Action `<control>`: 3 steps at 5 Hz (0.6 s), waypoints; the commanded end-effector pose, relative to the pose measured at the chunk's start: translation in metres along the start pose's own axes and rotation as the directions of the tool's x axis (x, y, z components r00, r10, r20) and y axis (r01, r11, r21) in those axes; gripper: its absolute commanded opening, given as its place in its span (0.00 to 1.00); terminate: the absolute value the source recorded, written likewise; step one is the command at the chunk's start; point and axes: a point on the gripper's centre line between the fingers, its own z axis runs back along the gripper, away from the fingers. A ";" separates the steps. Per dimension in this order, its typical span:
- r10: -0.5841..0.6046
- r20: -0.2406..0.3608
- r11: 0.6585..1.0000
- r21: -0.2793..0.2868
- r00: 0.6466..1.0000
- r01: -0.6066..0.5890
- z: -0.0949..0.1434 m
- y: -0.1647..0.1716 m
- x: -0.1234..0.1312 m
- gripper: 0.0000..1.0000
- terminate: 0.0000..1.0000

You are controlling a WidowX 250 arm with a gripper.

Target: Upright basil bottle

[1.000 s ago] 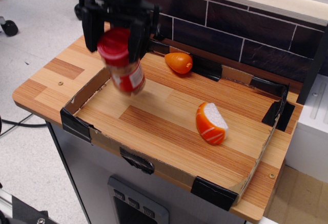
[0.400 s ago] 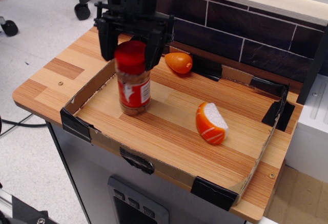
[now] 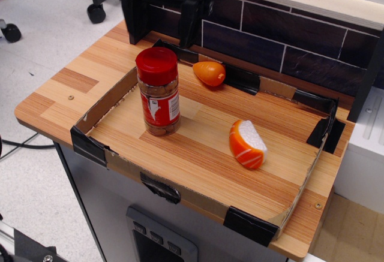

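The basil bottle (image 3: 159, 92) stands upright on its base in the left part of the cardboard tray (image 3: 96, 109), red cap on top, label facing the camera. My gripper (image 3: 163, 25) hangs above and behind the bottle, near the back wall. Its two black fingers (image 3: 136, 19) are spread wide apart and hold nothing. The gripper is clear of the bottle.
An orange carrot-like toy (image 3: 210, 73) lies at the tray's back edge. An orange-and-white sushi toy (image 3: 247, 144) lies right of centre. The dark tiled wall (image 3: 282, 40) runs behind the tray. A white unit (image 3: 366, 148) stands at the right.
The bottle went from tilted in the gripper's hold to standing upright on the tray. The gripper let go, opened and rose back toward the wall.
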 end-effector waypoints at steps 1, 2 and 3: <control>0.018 0.312 1.000 0.018 0.950 -0.025 0.046 -0.004 0.022 1.00 0.00; 0.018 0.312 1.000 0.018 0.950 -0.025 0.046 -0.004 0.022 1.00 0.00; 0.018 0.312 1.000 0.018 0.950 -0.025 0.046 -0.004 0.022 1.00 1.00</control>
